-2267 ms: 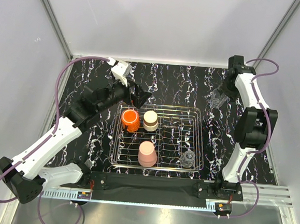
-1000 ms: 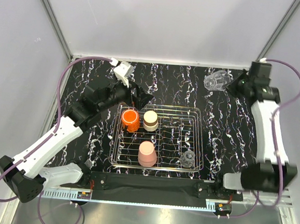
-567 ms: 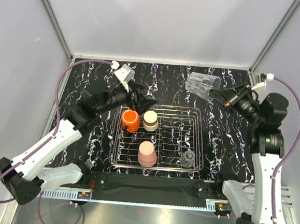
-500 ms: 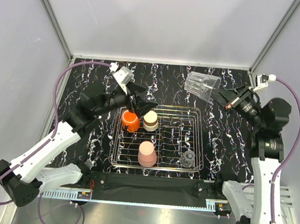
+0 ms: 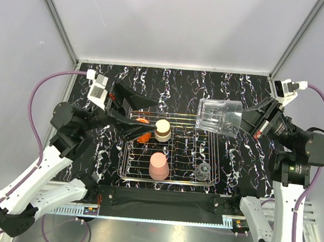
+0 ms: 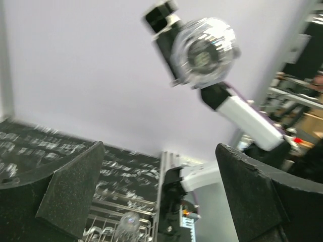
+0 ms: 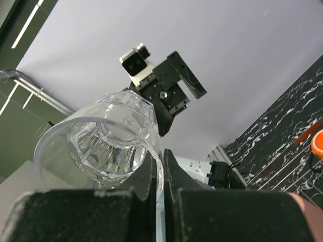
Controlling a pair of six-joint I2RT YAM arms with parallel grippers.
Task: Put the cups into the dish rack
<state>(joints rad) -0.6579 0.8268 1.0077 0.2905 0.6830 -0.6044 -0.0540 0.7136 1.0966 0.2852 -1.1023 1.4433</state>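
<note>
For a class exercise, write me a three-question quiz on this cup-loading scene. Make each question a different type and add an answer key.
1. True or false: the right end effector holds a clear glass on its side in the air.
2. How many cups sit in the dish rack? A three, B four, C five.
3. Fill in: the left end effector has its jaws ___.
Key: 1 true. 2 B: orange cup, cream cup, pink tumbler, second clear glass. 3 open.
</note>
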